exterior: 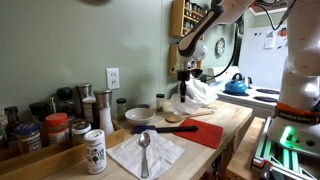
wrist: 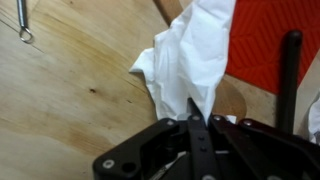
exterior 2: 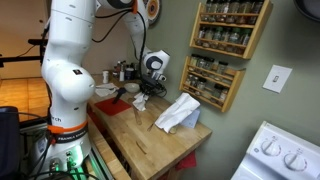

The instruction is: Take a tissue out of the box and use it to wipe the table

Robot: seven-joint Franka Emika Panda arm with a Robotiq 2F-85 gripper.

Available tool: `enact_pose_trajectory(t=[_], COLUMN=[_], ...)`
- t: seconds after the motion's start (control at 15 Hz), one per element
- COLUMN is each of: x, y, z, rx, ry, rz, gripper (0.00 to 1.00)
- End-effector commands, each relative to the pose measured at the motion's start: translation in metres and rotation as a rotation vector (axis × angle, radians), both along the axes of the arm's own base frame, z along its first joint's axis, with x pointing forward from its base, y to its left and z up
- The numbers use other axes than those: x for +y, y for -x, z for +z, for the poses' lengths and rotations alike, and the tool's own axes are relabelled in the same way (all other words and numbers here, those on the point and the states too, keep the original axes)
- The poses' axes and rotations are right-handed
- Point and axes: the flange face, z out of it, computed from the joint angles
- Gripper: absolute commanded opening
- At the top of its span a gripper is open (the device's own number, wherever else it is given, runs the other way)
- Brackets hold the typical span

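White tissue (wrist: pixel 195 55), plain, no print on it. Under the tissue, the table (wrist: pixel 70 90) shows pale honey wood with fine streaky grain. Right beside the tissue, a bright red mat (wrist: pixel 275 40). At the tissue's lower edge, the gripper (wrist: pixel 192 115) is matte black. Behind the tissue, a blue kettle (exterior: pixel 236 85). Well apart from the tissue, a white napkin (exterior: pixel 165 155) with a silvery spoon (exterior: pixel 144 150).

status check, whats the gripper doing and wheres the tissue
gripper shut on the tissue. tissue hangs over the table. box not made out. red mat right beside the tissue.
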Motion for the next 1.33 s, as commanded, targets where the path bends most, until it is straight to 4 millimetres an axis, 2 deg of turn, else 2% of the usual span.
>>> enact_pose_trajectory(t=[0.0, 0.33, 0.67, 1.0, 1.27], x=[-0.004, -0.03, -0.038, -0.059, -0.045], y=[-0.01, -0.025, -0.037, -0.03, -0.021], z=[-0.019, -0.039, -0.057, -0.064, -0.062], rx=[0.016, -0.081, -0.181, -0.165, -0.107], ry=[0.005, 0.111, 0.159, 0.312, 0.243], rz=[-0.04, -0.232, -0.359, -0.324, -0.169], gripper=[0.0, 0.0, 0.0, 0.0, 0.0])
